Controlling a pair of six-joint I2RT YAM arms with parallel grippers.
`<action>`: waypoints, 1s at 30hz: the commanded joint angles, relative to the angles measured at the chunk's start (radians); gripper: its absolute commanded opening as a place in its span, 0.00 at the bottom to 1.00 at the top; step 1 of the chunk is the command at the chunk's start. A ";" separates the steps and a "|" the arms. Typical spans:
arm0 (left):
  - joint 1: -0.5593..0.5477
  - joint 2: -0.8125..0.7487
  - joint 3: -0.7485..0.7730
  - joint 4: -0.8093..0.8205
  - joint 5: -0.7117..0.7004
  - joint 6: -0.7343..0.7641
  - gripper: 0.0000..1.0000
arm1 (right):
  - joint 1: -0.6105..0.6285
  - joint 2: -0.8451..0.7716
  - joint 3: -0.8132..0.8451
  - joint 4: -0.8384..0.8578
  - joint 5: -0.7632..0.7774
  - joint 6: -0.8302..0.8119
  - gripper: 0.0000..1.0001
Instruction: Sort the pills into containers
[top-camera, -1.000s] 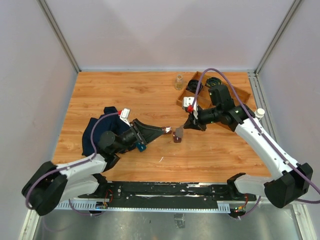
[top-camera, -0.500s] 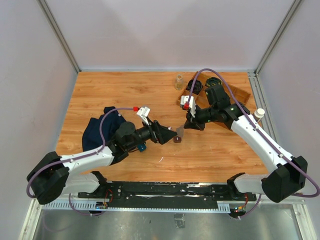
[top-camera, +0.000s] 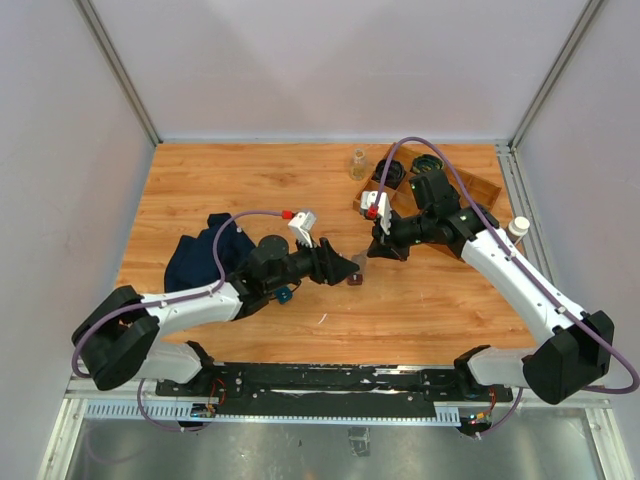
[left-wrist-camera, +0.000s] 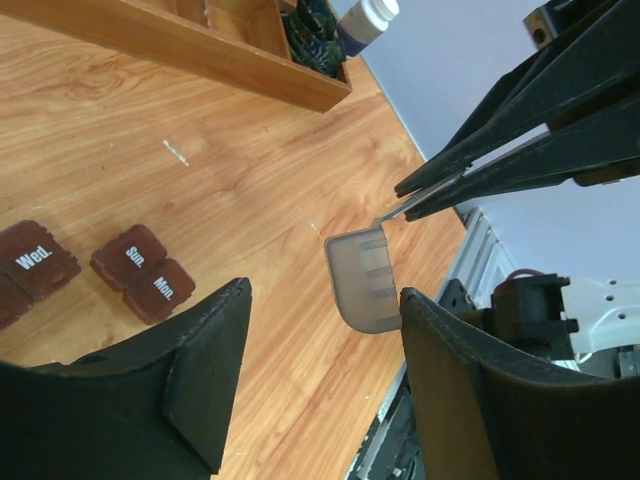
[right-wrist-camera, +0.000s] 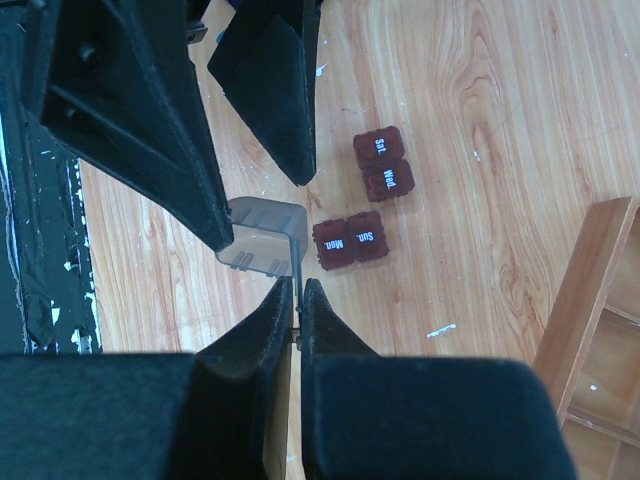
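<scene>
A wood-grain table (top-camera: 250, 190) spreads beneath and ahead of the left gripper (top-camera: 354, 270), enclosed by plain pale grey walls (top-camera: 330, 60) far beyond it and on both sides, aluminium posts (top-camera: 118, 68) in the corners, under soft, even light.

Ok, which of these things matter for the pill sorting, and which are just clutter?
In play: brown day boxes, translucent grey piece pinched by right gripper, left gripper open around it.
Lying about: wooden tray, blue cloth, glass bottle, white-capped bottle, contents unseen.
</scene>
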 joint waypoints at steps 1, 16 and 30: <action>-0.009 0.017 0.039 -0.050 -0.012 0.044 0.63 | -0.018 0.004 -0.006 -0.005 -0.021 0.005 0.03; -0.008 0.048 0.066 -0.125 -0.082 0.141 0.43 | -0.018 0.048 0.025 -0.093 -0.111 -0.046 0.01; -0.002 0.048 0.079 -0.164 -0.008 0.171 0.46 | -0.028 0.100 0.056 -0.139 -0.046 -0.058 0.02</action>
